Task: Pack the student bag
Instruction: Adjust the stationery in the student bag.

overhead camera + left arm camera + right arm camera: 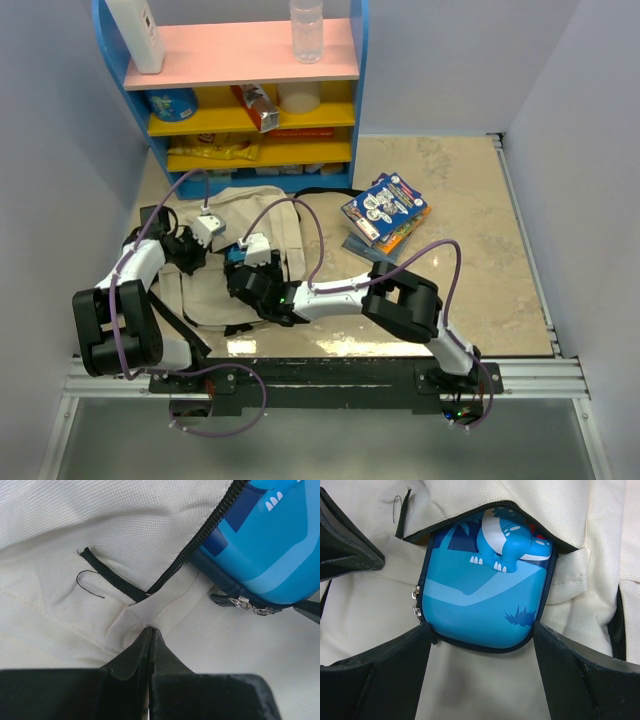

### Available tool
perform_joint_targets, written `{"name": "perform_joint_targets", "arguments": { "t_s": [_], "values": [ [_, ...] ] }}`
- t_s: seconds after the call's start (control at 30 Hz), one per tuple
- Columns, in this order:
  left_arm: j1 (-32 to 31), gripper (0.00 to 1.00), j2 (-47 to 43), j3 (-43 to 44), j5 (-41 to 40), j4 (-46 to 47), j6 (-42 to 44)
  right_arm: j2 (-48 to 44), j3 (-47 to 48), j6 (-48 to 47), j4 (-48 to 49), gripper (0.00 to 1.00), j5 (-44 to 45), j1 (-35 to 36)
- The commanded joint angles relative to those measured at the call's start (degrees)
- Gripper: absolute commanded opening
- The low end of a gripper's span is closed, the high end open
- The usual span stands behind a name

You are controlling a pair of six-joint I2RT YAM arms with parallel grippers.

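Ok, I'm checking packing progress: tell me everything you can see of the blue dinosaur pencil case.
The blue hard-shell pencil case has a glossy face with a raised cartoon dinosaur, rounded corners and a dark zip edge with two silver pullers. It looks zipped shut and sits half inside the zippered opening of the cream fabric backpack, the rest sticking out. The right arm's open fingers flank its exposed corners; contact is unclear.

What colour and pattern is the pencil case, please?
The pencil case is blue with a cartoon dinosaur, best seen in the right wrist view.
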Motion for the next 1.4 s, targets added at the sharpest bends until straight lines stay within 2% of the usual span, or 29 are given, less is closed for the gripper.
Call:
{"name": "perform_joint_targets", "arguments": {
  "t_s": [0.0, 0.07, 0.1, 0.17, 0.2, 0.3, 0.4, 0.5, 0.63, 0.83, 1.0, 1.17, 1.37],
  "values": [
    [-0.6, 0.02, -0.4, 0.0, 5.2, -1.4, 1.5, 0.6, 1.4, -1.0, 3.4, 0.81, -5.2, -0.9],
    [-0.6, 0.02, -0.3, 0.1, 5.5, -1.5, 1.5, 0.4, 0.7, -1.5, 3.5, 0.76, -8.2, -1.8],
    [-0.6, 0.02, -0.3, 0.1, 5.6, -1.6, 1.5, 0.1, 0.2, -1.5, 3.6, 0.68, -9.5, -2.3],
    [-0.6, 0.01, -0.4, 0.3, 5.6, -1.9, 1.6, -1.3, -2.7, -2.2, 4.8, 0.6, -11.9, -3.6],
    [-0.6, 0.01, -0.5, 0.3, 5.6, -1.9, 1.8, -1.6, -3.5, -2.7, 4.5, 0.51, -13.3, -3.9],
    [-0.5, 0.01, -0.8, 0.7, 6.5, -2.9, 2.0, -3.1, -6.7, -4.3, 1.9, 0.37, -13.6, -4.7],
    [-0.6, 0.01, -1.1, 2.2, 8.5, -5.5, 2.4, -6.0, -12.2, -3.0, 1.4, 0.3, -13.6, -5.9],
    [-0.5, 0.01, -1.6, 3.4, 10.2, -7.1, 2.3, -8.8, -16.5, -0.2, 2.8, 0.29, -14.4, -7.6],
    [-0.7, 0.01, -1.1, 3.9, 10.1, -7.0, 1.8, -10.5, -16.6, 3.3, 4.3, 0.27, -15.3, -10.2],
    [-1.5, 0.02, -0.8, 3.6, 9.9, -5.5, 0.4, -6.7, -6.8, 3.3, 1.0, 0.15, -13.6, -11.0],
    [-4.5, 0.02, -0.9, 2.5, 8.8, -3.8, -1.5, -4.8, -4.3, 3.7, 3.3, 0.02, -13.5, -10.8],
    [-7.0, 0.02, -0.6, 0.8, 7.1, -1.5, -2.8, -2.8, -1.4, 4.4, 1.9, 0.01, -14.3, -10.9],
    [-8.7, 0.02, -0.6, 0.5, 7.1, -1.9, -2.8, -2.8, -2.8, 5.2, 4.8, 0.0, -16.0, -9.5]
  ]
}}
